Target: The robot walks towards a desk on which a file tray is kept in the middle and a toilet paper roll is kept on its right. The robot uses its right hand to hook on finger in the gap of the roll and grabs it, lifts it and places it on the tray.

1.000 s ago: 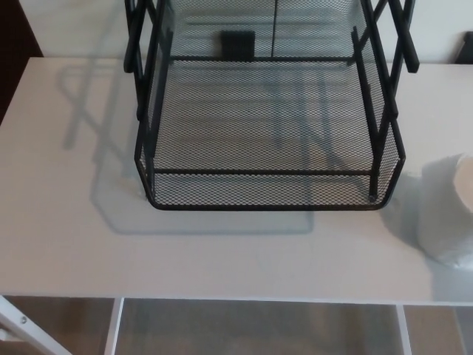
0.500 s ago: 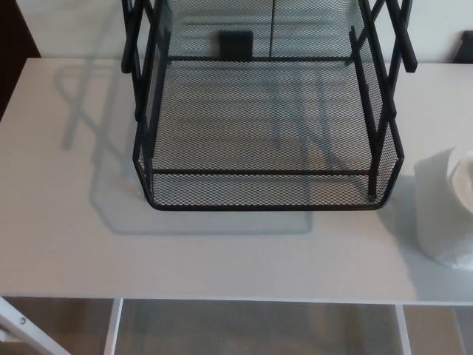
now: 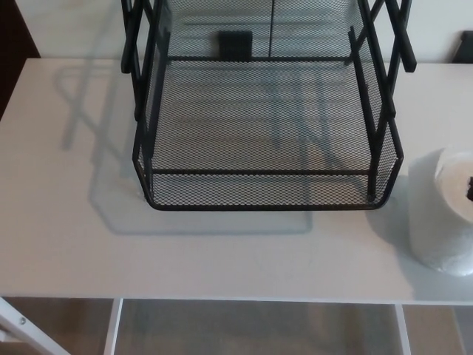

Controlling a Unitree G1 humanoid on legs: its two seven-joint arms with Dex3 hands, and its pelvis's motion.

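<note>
Head view looks down on a white surface (image 3: 66, 222) with a black wire file tray (image 3: 270, 188) standing in the middle of it. The tray is made of fine mesh, and its low front wall curves at both corners. Black bars rise up at its left and right sides and run off the top of the picture. The bottom level of the tray has nothing in it. The tray throws a soft grey shadow onto the surface on its left side. A white toilet paper roll (image 3: 442, 214) stands upright on the surface, just beside the tray's front right corner but not touching it. The right edge of the picture cuts part of the roll off. A small dark spot (image 3: 470, 188) shows at the top of the roll, right at the picture's edge, and it is too small to tell what it is. No robot hand can be seen clearly, so I cannot tell if either one is wide, narrow or holding something. Below the front edge of the surface, pale frame legs (image 3: 112, 329) and a bit of floor show.
</note>
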